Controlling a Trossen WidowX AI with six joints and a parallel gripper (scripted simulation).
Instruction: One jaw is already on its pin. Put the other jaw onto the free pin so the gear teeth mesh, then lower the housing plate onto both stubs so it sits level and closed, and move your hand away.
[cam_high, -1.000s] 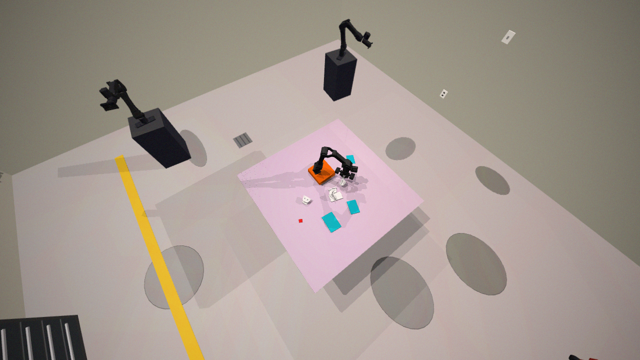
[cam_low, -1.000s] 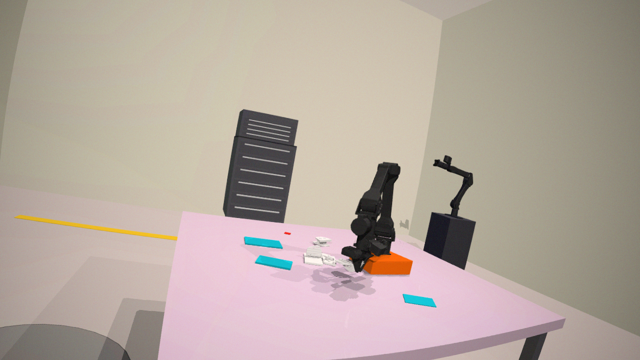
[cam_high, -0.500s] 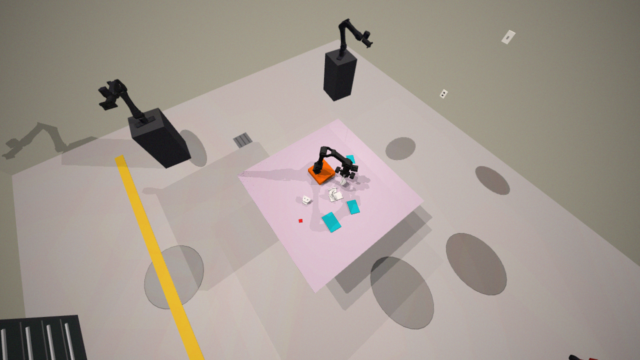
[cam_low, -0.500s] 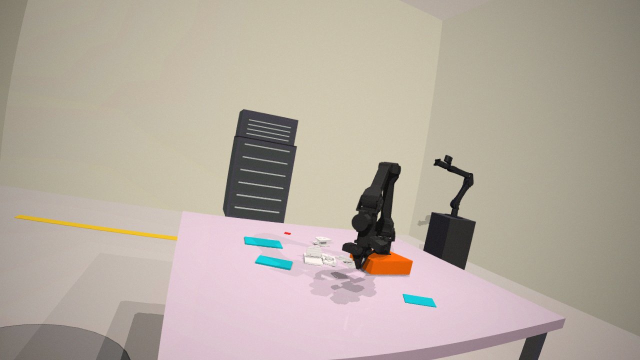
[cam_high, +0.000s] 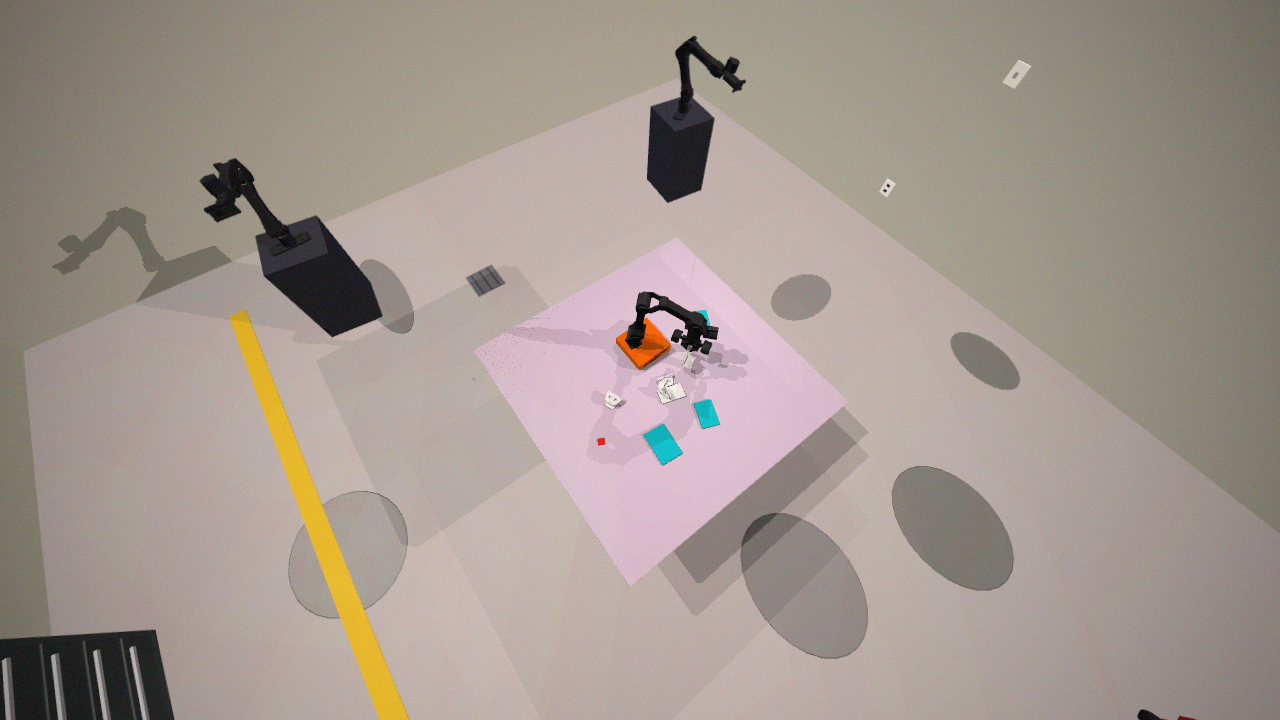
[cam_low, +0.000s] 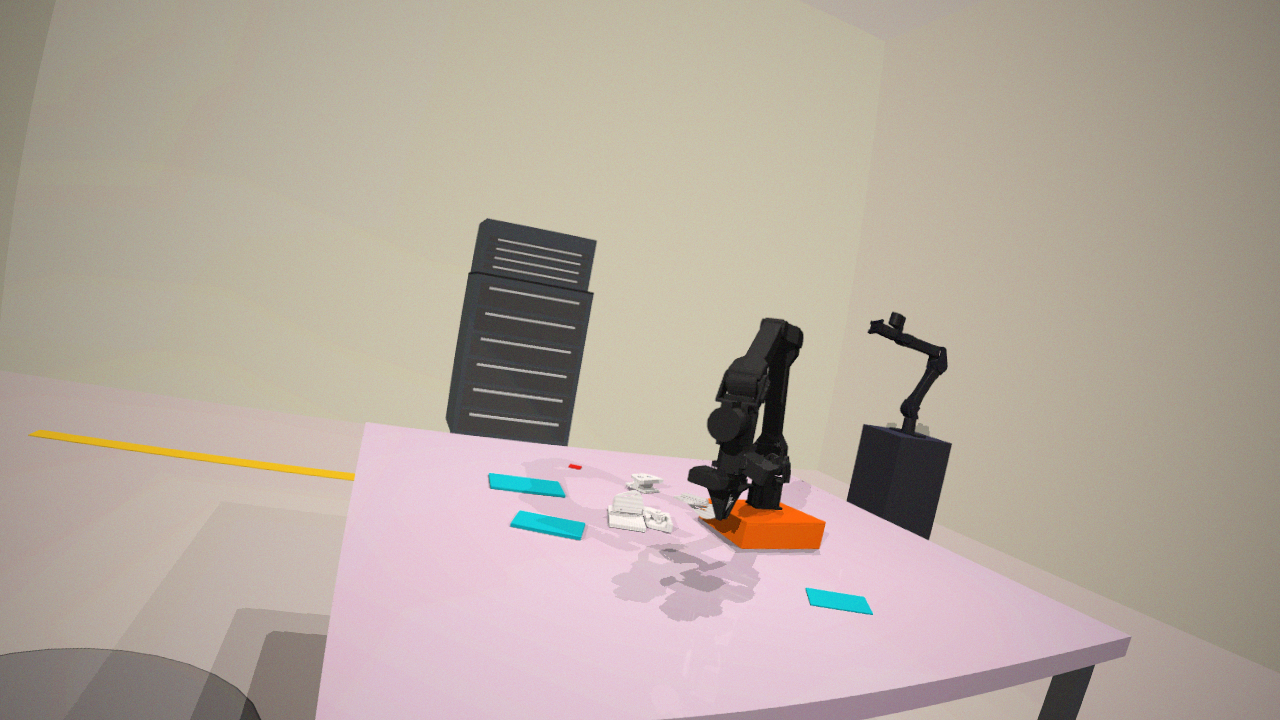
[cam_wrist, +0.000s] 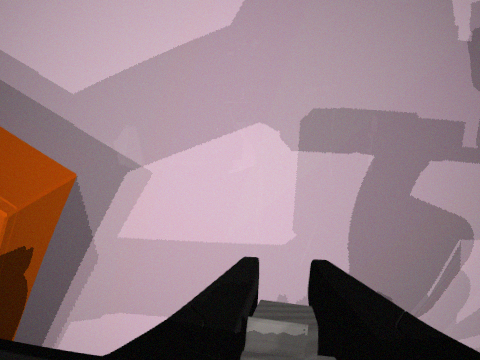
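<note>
A teal slab (cam_high: 705, 315) (cam_low: 838, 600) lies flat on the pink counter (cam_high: 626, 537) (cam_low: 492, 635) (cam_wrist: 215, 200), nearest to an onlooker in the room, as a black robot arm (cam_high: 666, 304) (cam_low: 776, 367) bends downward from an orange block (cam_high: 640, 355) (cam_low: 781, 534) (cam_wrist: 37, 215) beyond it. The claw (cam_high: 693, 351) (cam_low: 721, 512) (cam_wrist: 283, 274) is clenched on a small white part (cam_high: 688, 360) (cam_low: 696, 503) (cam_wrist: 281, 332), holding it above the counter and apart from the white assembly (cam_high: 670, 390) (cam_low: 626, 518), which rests near the block with a ridged piece standing up from it; whether the gripped part is the free jaw cannot be told from here. A second teal slab (cam_high: 706, 414) (cam_low: 547, 525) lies near the assembly. Farther back, a separate white piece (cam_high: 612, 400) (cam_low: 643, 483) sits on the counter, off the assembly, with a third teal slab (cam_high: 663, 445) (cam_low: 526, 485) and a red square (cam_high: 600, 441) (cam_low: 574, 466) beyond. Past the counter, a yellow stripe (cam_high: 308, 501) (cam_low: 192, 458) crosses the floor, a dark pedestal (cam_high: 322, 286) (cam_low: 899, 483) carries another black arm, and a tall dark cabinet (cam_low: 520, 349) stands before the wall.
</note>
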